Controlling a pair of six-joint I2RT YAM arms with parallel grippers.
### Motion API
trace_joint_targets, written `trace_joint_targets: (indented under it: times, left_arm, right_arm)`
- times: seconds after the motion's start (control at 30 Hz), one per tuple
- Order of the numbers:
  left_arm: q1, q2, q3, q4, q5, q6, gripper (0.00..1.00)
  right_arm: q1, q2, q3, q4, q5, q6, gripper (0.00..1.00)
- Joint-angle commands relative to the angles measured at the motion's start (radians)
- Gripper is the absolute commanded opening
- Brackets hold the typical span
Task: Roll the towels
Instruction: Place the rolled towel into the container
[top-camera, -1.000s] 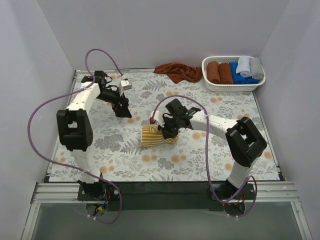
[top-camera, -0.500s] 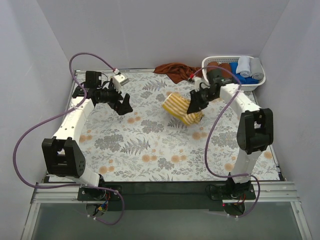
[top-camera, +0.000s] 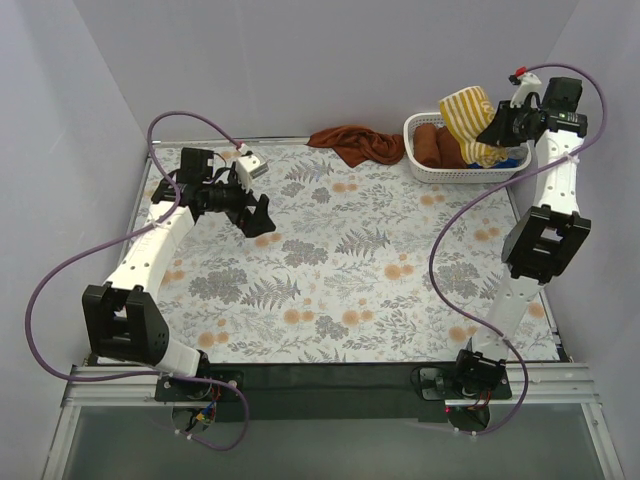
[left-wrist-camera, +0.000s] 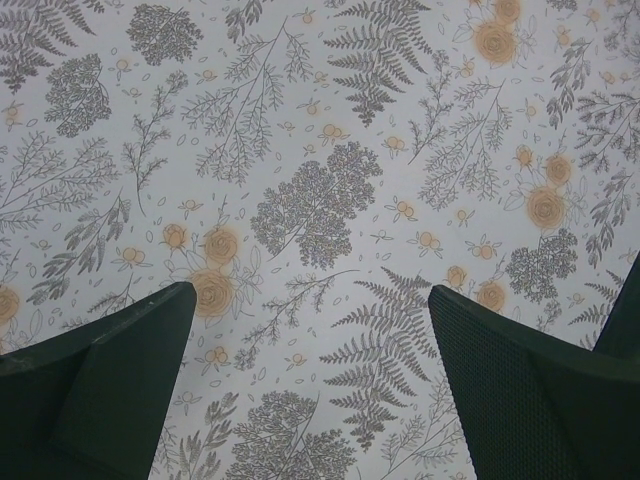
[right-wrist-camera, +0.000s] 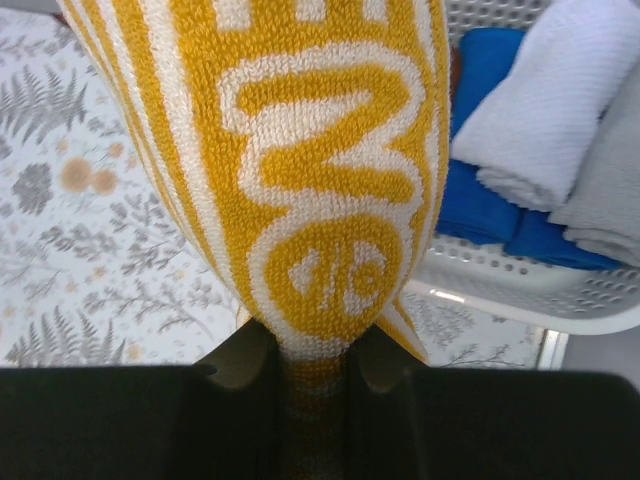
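**Status of right arm.** The right gripper (top-camera: 497, 128) was clamped on the mustard-yellow striped towel (top-camera: 468, 115). In the wrist view the bundled cloth (right-wrist-camera: 300, 150) was pinched between both fingers and hung out in front of them.

**Change of position.** One second earlier this towel lay as a roll at the middle of the table (top-camera: 330, 290), with the gripper on it. Half a second earlier it was in transit towards the far right. At this moment it was held in the air above the white basket (top-camera: 450, 177), over the rust-coloured rolls (top-camera: 432, 145) and beside the blue rolls (right-wrist-camera: 480, 200) and the white roll (right-wrist-camera: 540, 110). It was not yet resting in the basket.

**Status of left arm.** The left gripper (top-camera: 252, 213) had its fingers apart and empty over the patterned cloth, at much the same far-left position as before.

**Consequence for task.** Judged from this, the yellow towel was rolled and awaiting release into the basket. The rust-brown towel (top-camera: 352, 142) lay crumpled at the far edge, just left of the basket, and remained unrolled
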Motion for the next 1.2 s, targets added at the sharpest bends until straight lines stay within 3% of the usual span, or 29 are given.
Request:
trace_joint_targets:
  times: [0.0,0.5,0.97,1.07,1.17]
  left_arm:
    - [0.000,-0.054,-0.023,0.023,0.018,-0.010,0.98]
    - [0.000,-0.081,-0.058,0.011,-0.015,-0.016,0.98]
    - [0.000,-0.107,-0.075,-0.027,-0.056,0.007,0.98]
    - [0.000,-0.103,-0.075,-0.027,-0.058,0.007,0.98]
    - [0.000,-0.095,-0.074,-0.026,-0.059,0.005,0.98]
  right_arm:
    - [-0.010,0.052,0.082,0.121,0.027,0.056,0.01]
    - [0.010,0.202,0.062,0.430,0.110,0.326,0.01]
    - [0.041,0.334,0.078,0.501,0.284,0.311,0.01]
    - [0.042,0.339,0.076,0.502,0.297,0.316,0.14]
    - [0.047,0.333,0.064,0.501,0.294,0.316,0.54]
